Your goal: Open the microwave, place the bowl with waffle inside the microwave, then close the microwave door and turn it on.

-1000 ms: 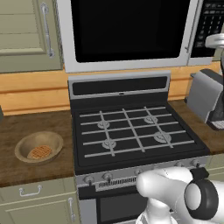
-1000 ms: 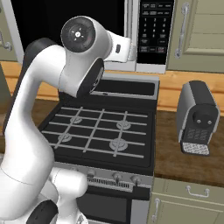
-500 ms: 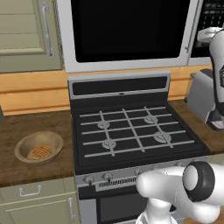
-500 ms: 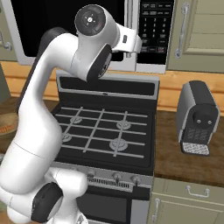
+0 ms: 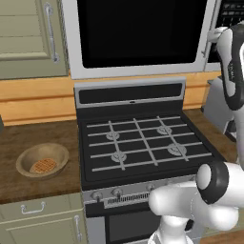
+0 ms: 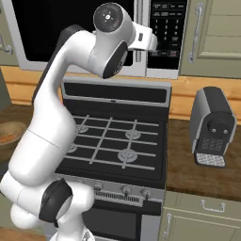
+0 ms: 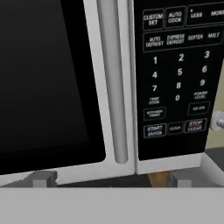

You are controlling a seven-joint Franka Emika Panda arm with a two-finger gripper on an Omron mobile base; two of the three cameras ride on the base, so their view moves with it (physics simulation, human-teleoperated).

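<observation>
The microwave (image 5: 138,71) hangs above the stove, its door (image 7: 48,78) shut. The door's long vertical bar handle (image 7: 113,83) stands straight ahead of my gripper (image 7: 113,180), with the dark keypad (image 7: 179,74) to its right. The jaws are open and wide apart, one fingertip (image 7: 43,178) low on either side of the handle, holding nothing. In the right base view my hand (image 6: 147,41) is raised in front of the door's right edge. The tan bowl (image 5: 43,159) with the waffle (image 5: 44,165) in it sits on the wooden counter left of the stove.
A black gas stove (image 5: 138,143) lies below the microwave. A grey appliance (image 6: 212,127) stands on the counter (image 6: 197,164) to the right. Beige cabinet doors flank the microwave at left (image 5: 28,38) and right (image 6: 216,37).
The arm has lifted and reached forward, carrying the hand up to the microwave's right side by the handle. The jaws have stayed open. Bowl and waffle have not moved.
</observation>
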